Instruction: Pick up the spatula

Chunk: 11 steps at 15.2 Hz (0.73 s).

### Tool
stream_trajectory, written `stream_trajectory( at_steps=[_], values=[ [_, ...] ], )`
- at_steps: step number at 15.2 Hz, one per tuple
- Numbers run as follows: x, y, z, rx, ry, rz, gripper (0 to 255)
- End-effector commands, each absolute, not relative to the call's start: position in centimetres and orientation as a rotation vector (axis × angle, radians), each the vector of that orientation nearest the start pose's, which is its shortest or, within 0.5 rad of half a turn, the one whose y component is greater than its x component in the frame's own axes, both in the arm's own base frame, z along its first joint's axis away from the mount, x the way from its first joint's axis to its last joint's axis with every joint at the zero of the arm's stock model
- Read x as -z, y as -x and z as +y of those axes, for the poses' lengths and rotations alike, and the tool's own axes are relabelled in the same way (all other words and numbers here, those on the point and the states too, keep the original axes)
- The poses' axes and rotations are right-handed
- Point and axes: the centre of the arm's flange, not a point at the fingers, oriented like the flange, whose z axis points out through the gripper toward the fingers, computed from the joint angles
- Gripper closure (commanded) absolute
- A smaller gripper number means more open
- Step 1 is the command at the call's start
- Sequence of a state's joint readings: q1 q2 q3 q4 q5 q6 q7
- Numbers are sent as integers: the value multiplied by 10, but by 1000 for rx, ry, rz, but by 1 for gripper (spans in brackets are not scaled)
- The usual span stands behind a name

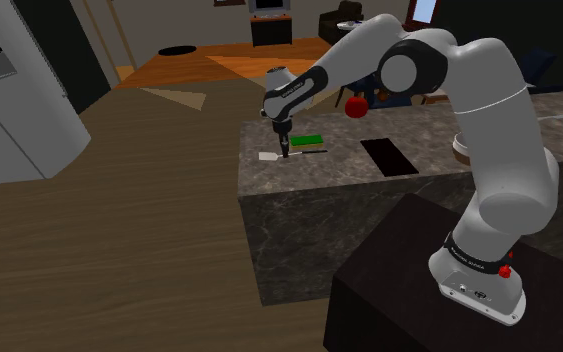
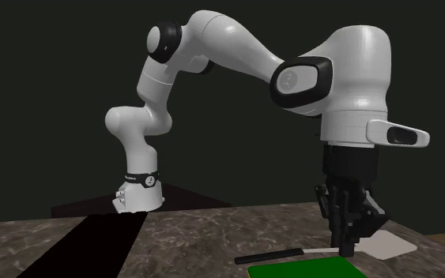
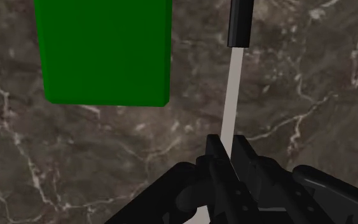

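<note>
1. Found the end effector (image 3: 229,145) pointing straight down at the counter (image 3: 298,76), with both fingers (image 3: 214,153) drawn nearly together and pressed against opposite sides of the thin pale shaft of the spatula (image 3: 233,89). Judged this a closed grip on the shaft, with nothing else held.
2. Saw the spatula lying flat on the counter, not yet raised, directly beneath the end effector rather than off to either side.
3. Traced the long axis crosswise to the closing line of the fingers. Followed the shaft away from the fingers to the black handle (image 3: 240,22). Placed the whitish blade (image 2: 390,246) on the opposite side, toward the second exterior view's right and the shoulder view's left.
4. Judged the grip point nearer the blade than the far end of the handle. Expected the handle end to droop on lifting, and reckoned a straight, slow rise the call of the next move.
5. Noted a green block (image 3: 104,51) just beside the handle, roughly parallel to it and apart from both shaft and fingers. Judged it no obstacle to a vertical lift.
6. Picked out, farther along the counter toward the stand, a black rectangular opening (image 1: 387,156), and past that a red thing (image 1: 355,105).
7. Marked a grey refrigerator (image 1: 9,100) well apart, across the wooden floor at the shoulder view's left.
</note>
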<state>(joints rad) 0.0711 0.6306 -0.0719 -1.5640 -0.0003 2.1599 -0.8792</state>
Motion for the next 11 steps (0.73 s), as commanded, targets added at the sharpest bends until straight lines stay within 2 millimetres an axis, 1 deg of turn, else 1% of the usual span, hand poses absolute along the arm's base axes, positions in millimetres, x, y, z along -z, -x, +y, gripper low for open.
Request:
stream_trajectory(
  at_steps=[1,4,11],
  values=[
    [-267,-696,5,-88,2856,-1361,255],
    [-267,-696,5,-88,2856,-1361,255],
    [-304,-696,5,-88,2856,-1361,255]
  ],
)
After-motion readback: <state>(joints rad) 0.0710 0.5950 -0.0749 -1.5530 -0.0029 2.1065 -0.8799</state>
